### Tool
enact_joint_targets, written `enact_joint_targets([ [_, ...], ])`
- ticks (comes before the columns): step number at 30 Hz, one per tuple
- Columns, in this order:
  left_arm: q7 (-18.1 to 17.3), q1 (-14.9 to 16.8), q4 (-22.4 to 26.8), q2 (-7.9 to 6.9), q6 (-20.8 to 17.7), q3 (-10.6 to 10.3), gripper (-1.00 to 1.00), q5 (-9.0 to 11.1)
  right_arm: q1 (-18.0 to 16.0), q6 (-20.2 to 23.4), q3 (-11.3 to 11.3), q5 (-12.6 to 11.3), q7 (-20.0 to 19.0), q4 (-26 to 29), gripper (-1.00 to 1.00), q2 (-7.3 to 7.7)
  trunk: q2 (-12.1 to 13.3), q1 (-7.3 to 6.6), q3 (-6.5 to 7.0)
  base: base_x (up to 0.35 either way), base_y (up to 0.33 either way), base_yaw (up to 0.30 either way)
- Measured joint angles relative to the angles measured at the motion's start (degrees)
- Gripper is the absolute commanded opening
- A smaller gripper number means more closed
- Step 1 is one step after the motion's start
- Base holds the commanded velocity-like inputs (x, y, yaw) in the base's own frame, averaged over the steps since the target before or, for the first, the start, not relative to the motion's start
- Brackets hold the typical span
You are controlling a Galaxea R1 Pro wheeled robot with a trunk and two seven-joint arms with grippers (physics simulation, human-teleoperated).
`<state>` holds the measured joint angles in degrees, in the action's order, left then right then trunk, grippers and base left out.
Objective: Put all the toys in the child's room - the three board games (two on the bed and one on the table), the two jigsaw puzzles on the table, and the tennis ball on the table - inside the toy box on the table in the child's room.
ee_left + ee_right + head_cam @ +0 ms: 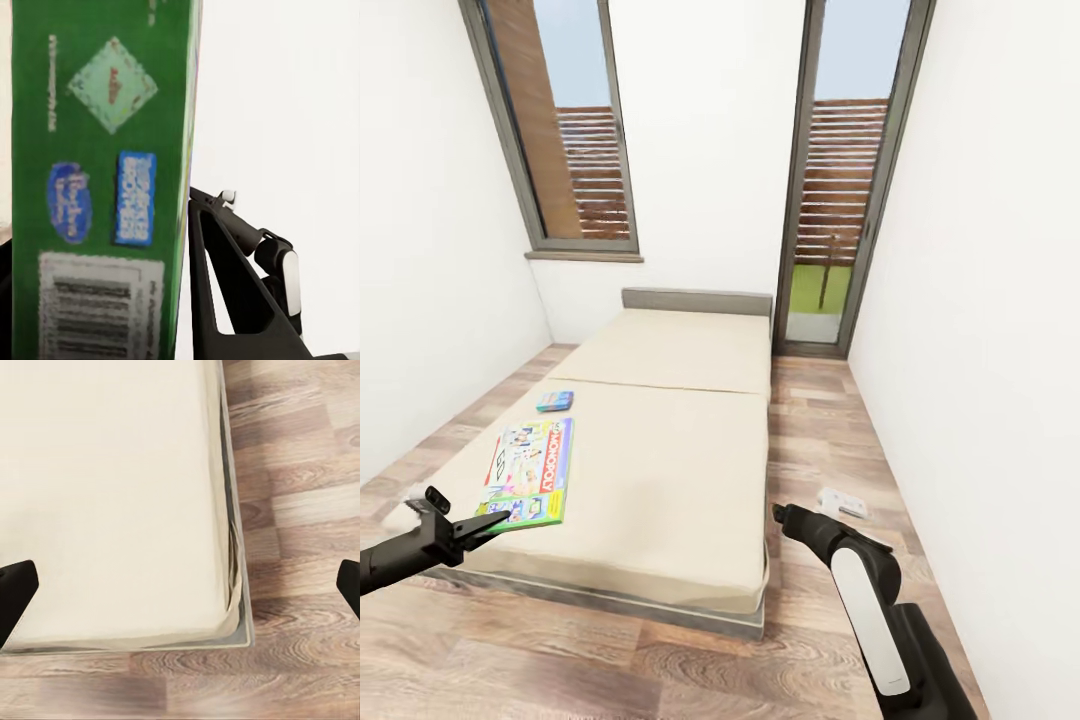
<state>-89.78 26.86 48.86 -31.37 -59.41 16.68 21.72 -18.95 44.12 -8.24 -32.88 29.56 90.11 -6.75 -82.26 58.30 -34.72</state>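
Ahead, a bed [660, 470] with a cream two-part mattress and grey frame, between white walls on a wood-plank floor [660, 670]. Near the mattress's left edge, two board games: a large white box [532, 472] with green and multicoloured edges held above the mattress in the left hand, and beyond it, apart, a small teal box [555, 401] on the mattress. At the white box's near corner, the left hand [485, 524], dark fingers reaching to that corner; from the left wrist, the box's green side [101, 187] with a barcode right against one finger [225, 277]; the hand is closed on the box. Over the bed's near right corner, the right hand [180, 592] with fingers spread wide apart, gripping nothing, mattress corner [112, 510] and floor below it; in the head view, the white-and-black right arm [865, 590] beside the bed. On the floor to the right of the bed, a small white object [844, 503], too small to identify. Behind the bed, a window [565, 130] and a glass door [845, 170].
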Motion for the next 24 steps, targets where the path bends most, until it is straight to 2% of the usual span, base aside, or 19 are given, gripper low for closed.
enact_joint_targets([
  [21,0.0,0.0,0.0,0.0,0.0,0.1,-1.0,-0.1,0.0,0.0,-0.2,0.0,0.0,0.0,1.0,-0.37,8.4,-4.61,3.77,0.0,0.0,0.289],
  [24,0.0,0.0,-0.1,0.0,0.0,0.1,-1.0,0.0,0.0,0.0,-0.1,0.0,0.0,0.0,1.0,-0.32,9.6,-5.27,4.31,0.0,0.0,0.127],
])
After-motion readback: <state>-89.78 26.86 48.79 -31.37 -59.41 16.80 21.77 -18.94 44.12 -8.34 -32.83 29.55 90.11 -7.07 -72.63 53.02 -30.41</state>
